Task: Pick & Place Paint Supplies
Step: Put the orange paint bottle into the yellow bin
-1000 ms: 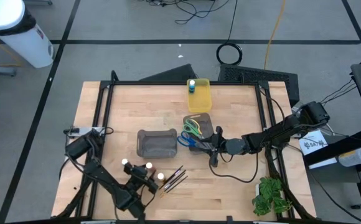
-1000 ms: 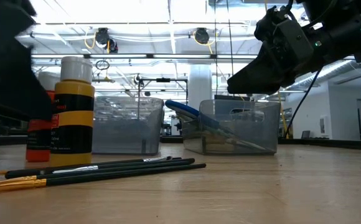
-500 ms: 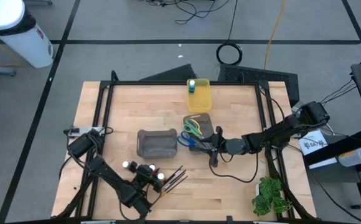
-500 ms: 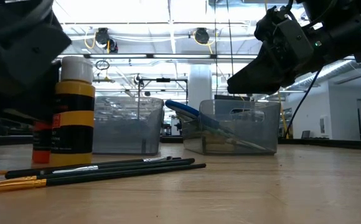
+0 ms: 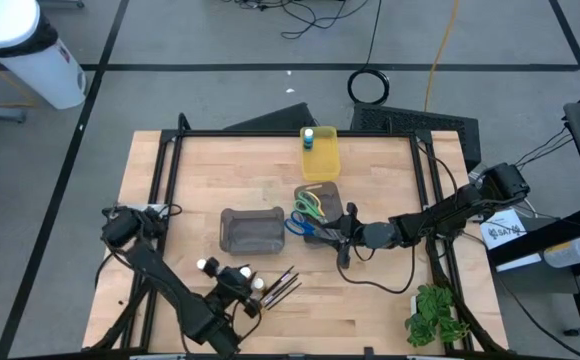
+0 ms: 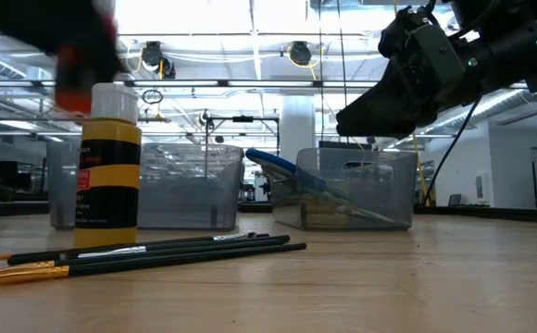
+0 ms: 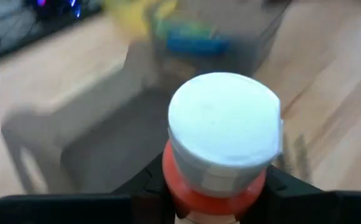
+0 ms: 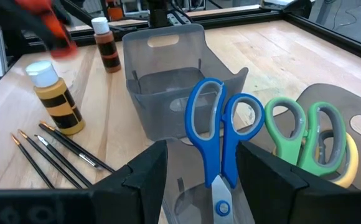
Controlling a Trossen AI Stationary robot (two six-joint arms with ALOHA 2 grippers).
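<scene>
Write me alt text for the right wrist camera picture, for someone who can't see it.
Blue-handled scissors and green-handled scissors stand handles-up in a grey bin just past the right hand, whose dark fingers frame the picture's bottom. An empty grey bin sits beyond, with a yellow paint bottle, a brown paint bottle and thin brushes on the wooden table.

Two dark jointed arms, black cables alongside, blk two-finger pincer [image 8: 196,180] tips

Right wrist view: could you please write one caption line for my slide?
Blue scissors and green scissors stand in a grey bin; an empty grey bin, paint bottles and brushes lie beyond.
</scene>
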